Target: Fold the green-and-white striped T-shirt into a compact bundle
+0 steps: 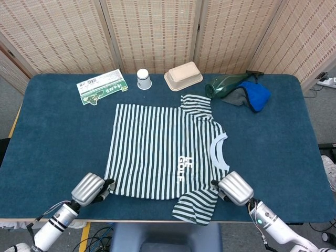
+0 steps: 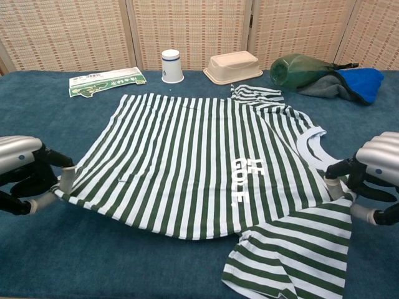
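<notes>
Both hands pinched the shirt (image 1: 163,149): left hand (image 2: 25,174) clamped its near-left hem corner, right hand (image 2: 374,177) its near-right shoulder, above the table (image 1: 52,136).

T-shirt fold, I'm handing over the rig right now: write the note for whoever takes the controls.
Left robot hand pinches the T-shirt at its near hem corner. Right robot hand pinches its near edge by the collar. The T-shirt lies flat and face up on the table, near edge slightly raised, one sleeve hanging toward the table's front edge.
Done: both near corners gripped.
Left: every fold; nothing is folded yet. A cup, a tray and a packet sit beyond the shirt.
</notes>
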You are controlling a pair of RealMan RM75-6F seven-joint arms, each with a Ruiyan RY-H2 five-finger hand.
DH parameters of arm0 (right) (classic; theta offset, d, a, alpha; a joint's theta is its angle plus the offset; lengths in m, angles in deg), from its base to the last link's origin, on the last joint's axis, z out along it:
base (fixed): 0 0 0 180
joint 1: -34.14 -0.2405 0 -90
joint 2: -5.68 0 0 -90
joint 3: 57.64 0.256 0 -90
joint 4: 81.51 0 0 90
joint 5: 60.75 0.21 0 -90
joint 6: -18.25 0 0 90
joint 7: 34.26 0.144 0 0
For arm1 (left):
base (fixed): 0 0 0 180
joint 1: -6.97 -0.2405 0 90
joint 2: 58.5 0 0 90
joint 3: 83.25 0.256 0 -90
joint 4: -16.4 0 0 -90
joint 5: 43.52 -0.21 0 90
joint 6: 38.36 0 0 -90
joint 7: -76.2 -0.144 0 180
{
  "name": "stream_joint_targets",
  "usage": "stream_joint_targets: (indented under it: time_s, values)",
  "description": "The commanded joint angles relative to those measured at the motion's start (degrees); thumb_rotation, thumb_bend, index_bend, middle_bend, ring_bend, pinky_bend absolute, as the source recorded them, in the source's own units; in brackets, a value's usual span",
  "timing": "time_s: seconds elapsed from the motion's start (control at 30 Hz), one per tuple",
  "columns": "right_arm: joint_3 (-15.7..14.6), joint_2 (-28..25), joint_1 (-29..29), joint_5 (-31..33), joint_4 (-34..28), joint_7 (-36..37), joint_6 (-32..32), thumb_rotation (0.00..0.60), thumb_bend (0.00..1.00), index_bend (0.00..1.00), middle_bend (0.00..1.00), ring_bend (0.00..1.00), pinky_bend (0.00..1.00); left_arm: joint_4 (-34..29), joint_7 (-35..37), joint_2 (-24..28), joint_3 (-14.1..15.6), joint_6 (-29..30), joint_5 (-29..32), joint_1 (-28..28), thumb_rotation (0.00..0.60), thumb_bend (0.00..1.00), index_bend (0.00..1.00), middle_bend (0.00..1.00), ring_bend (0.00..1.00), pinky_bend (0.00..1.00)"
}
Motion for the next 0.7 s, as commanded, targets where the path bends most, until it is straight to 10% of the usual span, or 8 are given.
stream_joint_targets:
  time_s: [0.03, 0.7]
  values:
    - [-0.4, -1.2, 0.3, -0.8, -1.5, 0.5, 0.9, 0.600, 0.54, 0.65, 0.92, 0.99, 1.00, -1.4, 1.5, 1.7, 0.7, 1.4, -1.0, -0.7, 0.600, 0.51, 0.58, 0.93, 0.84, 0.99]
    - [-5.9, -9.2, 2.8, -7.5, -10.1, 4.9, 6.2, 0.600, 0.55, 0.66, 0.93, 0.99, 1.00, -9.6, 4.7, 11.4, 7.9, 9.2, -7.6, -7.8, 0.600, 0.51, 0.58, 0.93, 0.84, 0.99]
